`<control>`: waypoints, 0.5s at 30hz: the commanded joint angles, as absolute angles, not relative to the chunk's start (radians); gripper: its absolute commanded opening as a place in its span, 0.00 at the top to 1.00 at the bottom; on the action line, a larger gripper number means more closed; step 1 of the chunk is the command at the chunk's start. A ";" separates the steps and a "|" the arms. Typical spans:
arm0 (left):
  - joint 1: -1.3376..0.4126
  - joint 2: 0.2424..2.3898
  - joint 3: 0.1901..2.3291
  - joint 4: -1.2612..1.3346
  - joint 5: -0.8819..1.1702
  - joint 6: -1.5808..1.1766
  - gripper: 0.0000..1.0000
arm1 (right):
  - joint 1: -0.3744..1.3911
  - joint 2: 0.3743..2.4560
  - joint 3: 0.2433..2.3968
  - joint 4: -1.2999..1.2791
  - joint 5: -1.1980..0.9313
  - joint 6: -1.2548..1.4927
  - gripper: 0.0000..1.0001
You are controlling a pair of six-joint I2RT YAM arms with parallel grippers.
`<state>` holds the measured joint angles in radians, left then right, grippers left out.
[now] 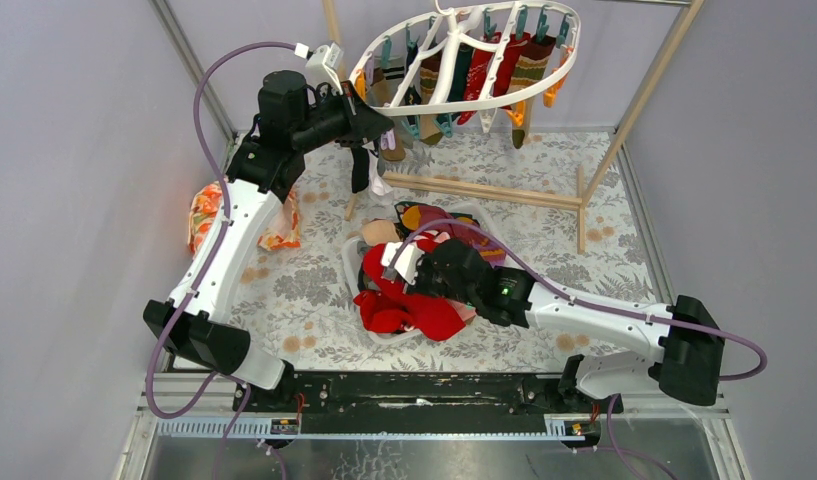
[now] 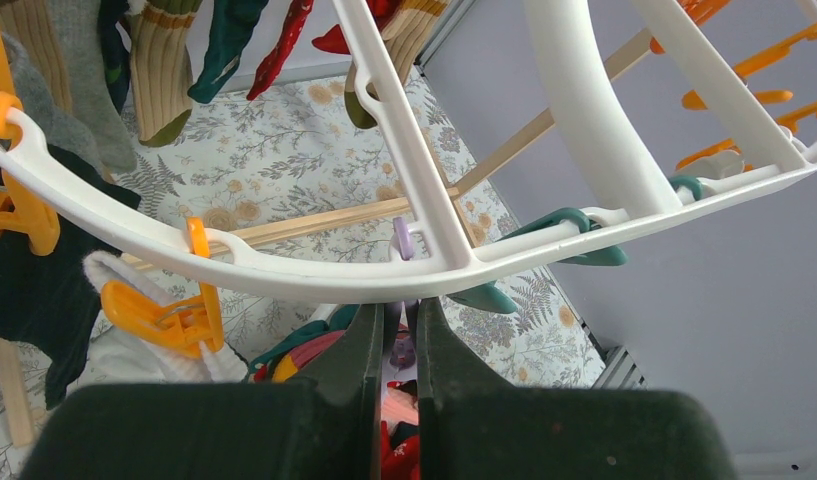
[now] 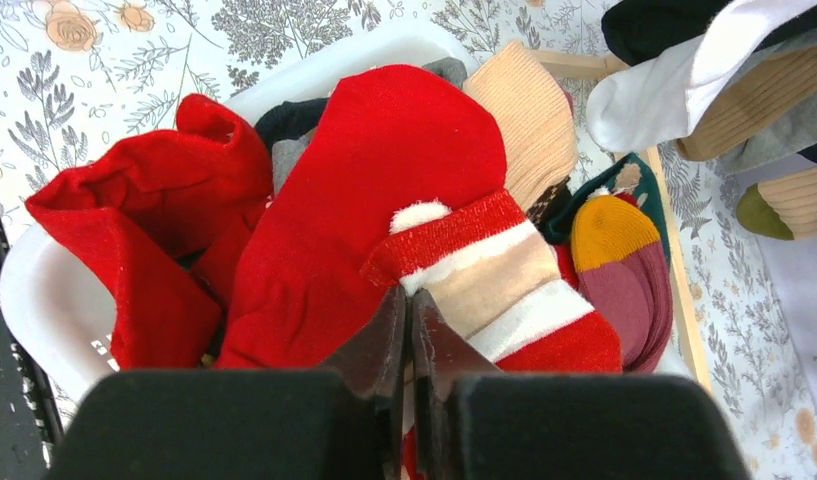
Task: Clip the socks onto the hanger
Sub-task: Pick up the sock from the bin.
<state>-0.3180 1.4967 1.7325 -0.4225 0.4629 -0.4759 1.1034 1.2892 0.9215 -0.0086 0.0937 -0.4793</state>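
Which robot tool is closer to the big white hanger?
Left. The left tool is right under the white plastic hanger; the right tool is down among red fabric socks.

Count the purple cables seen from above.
2. One purple cable arcs from the left arm's wrist down to its base; the other runs from the right arm's wrist along the arm to its base. None looks hidden.

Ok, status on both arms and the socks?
Left end effector nearly closed under hanger rim, grasp unclear. Right end effector shut at striped sock in basket. Several socks already clipped. Nothing blocking.
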 commanded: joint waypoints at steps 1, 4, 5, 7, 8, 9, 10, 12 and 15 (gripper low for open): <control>-0.314 1.476 1.726 -0.416 0.498 -0.446 1.00 | 1.100 1.246 0.972 0.057 0.132 -0.429 0.99; -0.314 1.477 1.726 -0.416 0.499 -0.448 1.00 | 1.075 1.202 0.966 0.083 0.101 -0.381 1.00; -0.314 1.476 1.725 -0.415 0.499 -0.449 1.00 | 1.061 1.185 0.960 0.092 0.080 -0.362 1.00; -0.314 1.477 1.726 -0.415 0.503 -0.451 1.00 | 1.024 1.149 0.946 0.126 0.026 -0.305 1.00; -0.314 1.477 1.727 -0.415 0.504 -0.451 1.00 | 0.996 1.128 0.936 0.150 -0.008 -0.262 1.00; -0.314 1.478 1.728 -0.415 0.505 -0.451 1.00 | 0.963 1.108 0.919 0.180 -0.055 -0.214 1.00; -0.314 1.476 1.728 -0.416 0.504 -0.450 1.00 | 0.928 1.088 0.905 0.211 -0.106 -0.165 1.00; -0.314 1.476 1.727 -0.416 0.505 -0.449 1.00 | 0.872 1.057 0.876 0.285 -0.180 -0.079 1.00; -0.314 1.475 1.728 -0.415 0.506 -0.451 1.00 | 0.826 1.034 0.833 0.405 -0.210 0.018 1.00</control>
